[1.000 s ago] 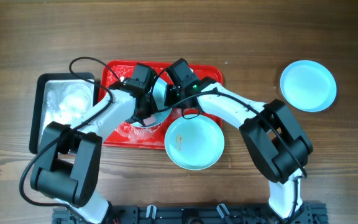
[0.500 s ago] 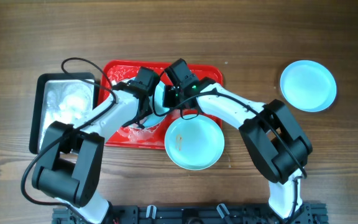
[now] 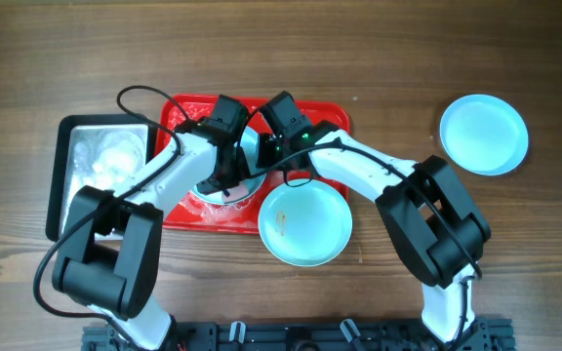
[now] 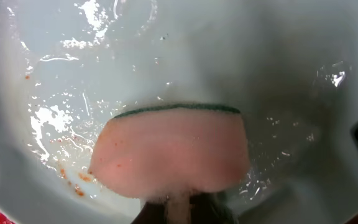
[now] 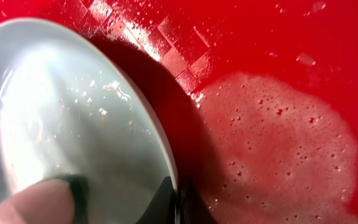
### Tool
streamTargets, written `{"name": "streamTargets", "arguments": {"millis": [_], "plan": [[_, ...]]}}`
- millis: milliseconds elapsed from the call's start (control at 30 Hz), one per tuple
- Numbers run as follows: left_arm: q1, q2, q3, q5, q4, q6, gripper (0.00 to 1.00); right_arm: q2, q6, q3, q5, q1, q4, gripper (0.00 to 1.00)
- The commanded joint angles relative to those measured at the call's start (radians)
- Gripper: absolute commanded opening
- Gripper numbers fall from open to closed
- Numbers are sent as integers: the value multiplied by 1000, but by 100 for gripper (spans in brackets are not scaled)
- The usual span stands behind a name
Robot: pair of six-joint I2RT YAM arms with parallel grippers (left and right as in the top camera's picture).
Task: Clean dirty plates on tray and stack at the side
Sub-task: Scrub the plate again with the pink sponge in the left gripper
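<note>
My left gripper [image 4: 184,210] is closed tight on a pink sponge [image 4: 173,152] with a green edge. The sponge is pressed flat inside the wet plate [image 4: 229,56]. That plate has water drops and little orange bits [image 4: 73,182] on it.

My right gripper [image 5: 174,200] is closed on the rim of the same wet plate. It holds the plate tilted, with one edge up off the red tray [image 5: 278,68]. There is a patch of soapy foam [image 5: 278,155] on the tray just right of the plate.

From above, the tray sits in the middle of the table. A second plate [image 3: 305,222] lies on its near right side, hanging over the edge, with a small brown mark inside. A third plate [image 3: 484,135] sits alone far to the right on the table. A silver tray [image 3: 61,180] is just left of the red one.
</note>
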Motion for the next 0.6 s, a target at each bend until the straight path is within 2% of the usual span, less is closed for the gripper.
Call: {"name": "streamTargets", "arguments": {"millis": [0, 33, 133, 233, 267, 300, 433, 567], "plan": [[1, 50, 9, -184, 21, -117, 4, 13, -4, -1, -4, -2, 13, 4], [1, 62, 9, -255, 21, -174, 4, 13, -4, -1, -4, -2, 13, 4], [1, 80, 9, -334, 21, -248, 4, 13, -8, -1, -4, -2, 13, 4], [1, 80, 10, -216, 13, -212, 4, 13, -10, -1, -4, -2, 13, 4], [1, 80, 11, -153, 8, -180, 4, 13, -10, -1, -4, -2, 14, 4], [2, 80, 11, 3, -2, -95, 4, 13, -10, -1, -4, -2, 16, 4], [2, 80, 11, 270, -6, 132, 4, 13, -10, -1, -5, -2, 16, 4], [7, 80, 11, 309, 34, 201, 4, 13, -10, -1, -13, -2, 18, 4]]}}
